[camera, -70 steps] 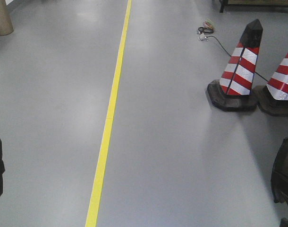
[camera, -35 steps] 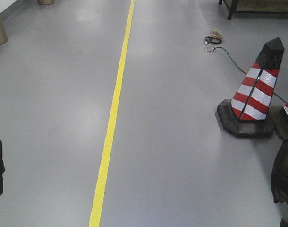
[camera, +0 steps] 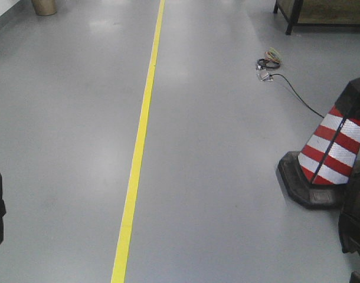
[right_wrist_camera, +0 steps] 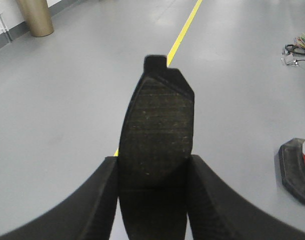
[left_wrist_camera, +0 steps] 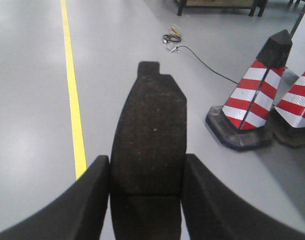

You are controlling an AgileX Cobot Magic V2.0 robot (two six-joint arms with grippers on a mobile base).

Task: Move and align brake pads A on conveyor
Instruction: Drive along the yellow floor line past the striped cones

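Sliding right and lower in the front view, the striped traffic cone (camera: 336, 156) now sits at the frame's edge and its twin has dropped out, so the mobile base seems to be rolling forward along the yellow floor line (camera: 138, 141). No conveyor shows in any view; I judge this the carrying step, with the next move being to reach the belt before setting anything down. The left gripper (left_wrist_camera: 145, 187) is clamped on a brake pad (left_wrist_camera: 150, 135), its long axis pointing straight out ahead, notched tab farthest away. The right gripper (right_wrist_camera: 155, 192) likewise pinches a second brake pad (right_wrist_camera: 157, 127), tab forward, above bare grey floor (right_wrist_camera: 67, 100).
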